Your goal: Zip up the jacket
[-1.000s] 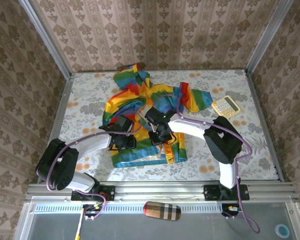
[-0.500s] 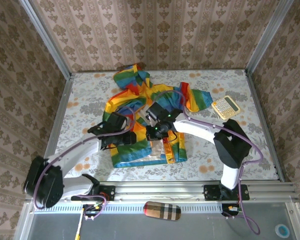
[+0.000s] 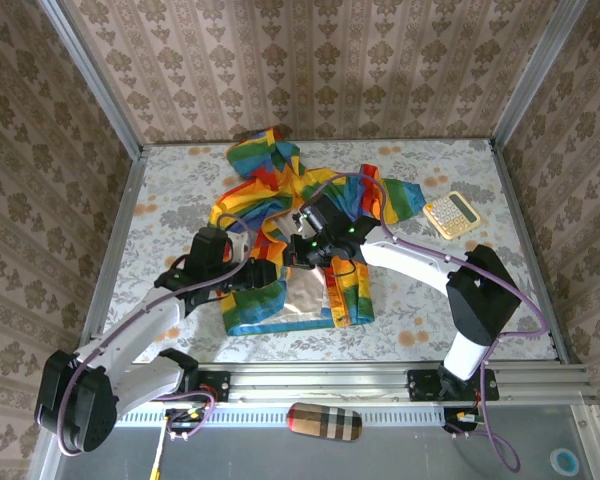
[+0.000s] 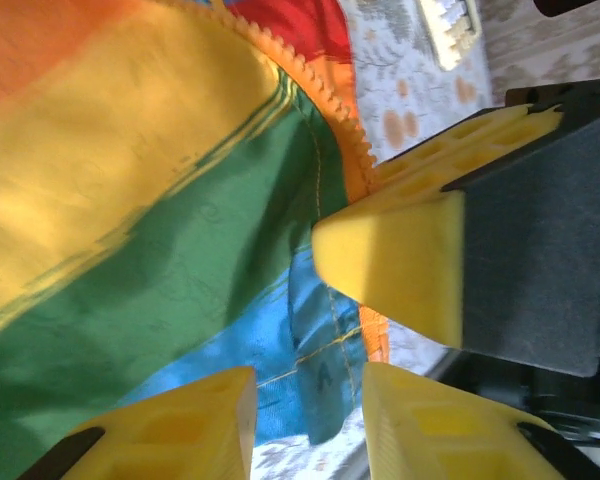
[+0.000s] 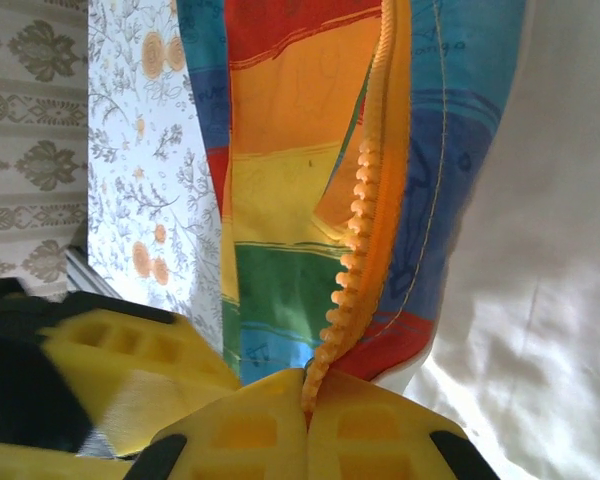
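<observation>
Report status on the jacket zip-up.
Left pincer open at jacket hem. Right pincer shut on orange zipper. Front unzipped, lining showing. Calculator off right, clear.

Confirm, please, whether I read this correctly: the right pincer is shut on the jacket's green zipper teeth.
Not quite: the zipper teeth are orange, not green. The right wrist view shows the right pincer shut on the jacket's orange zipper teeth.

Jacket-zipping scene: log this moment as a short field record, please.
jacket: lying on the table, front open, pale lining showing
zipper: orange teeth, unjoined
right gripper: shut on the zipper edge
left gripper: partly open, blue hem between its fingers
also on table: calculator
</observation>
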Tool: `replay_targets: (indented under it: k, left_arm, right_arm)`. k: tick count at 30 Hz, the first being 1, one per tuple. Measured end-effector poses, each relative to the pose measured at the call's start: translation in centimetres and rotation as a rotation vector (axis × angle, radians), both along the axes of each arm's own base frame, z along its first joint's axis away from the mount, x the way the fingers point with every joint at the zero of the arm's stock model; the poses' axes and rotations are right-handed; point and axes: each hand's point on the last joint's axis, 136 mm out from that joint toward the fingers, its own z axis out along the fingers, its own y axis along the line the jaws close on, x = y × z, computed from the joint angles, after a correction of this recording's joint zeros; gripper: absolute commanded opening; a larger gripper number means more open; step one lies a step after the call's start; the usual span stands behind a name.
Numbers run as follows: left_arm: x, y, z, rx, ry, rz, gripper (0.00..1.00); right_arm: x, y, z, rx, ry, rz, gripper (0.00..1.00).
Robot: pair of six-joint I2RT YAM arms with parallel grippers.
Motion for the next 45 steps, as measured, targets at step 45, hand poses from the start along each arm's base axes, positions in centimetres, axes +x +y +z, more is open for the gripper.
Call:
replay_targets:
  k: [45]
  left_arm:
    - [-0.1,-0.1,0.5,-0.251,0.057,0.019,0.21]
  right_arm:
    - [0.2,1.2,0.4,0.079,0.036,-0.001,0.00]
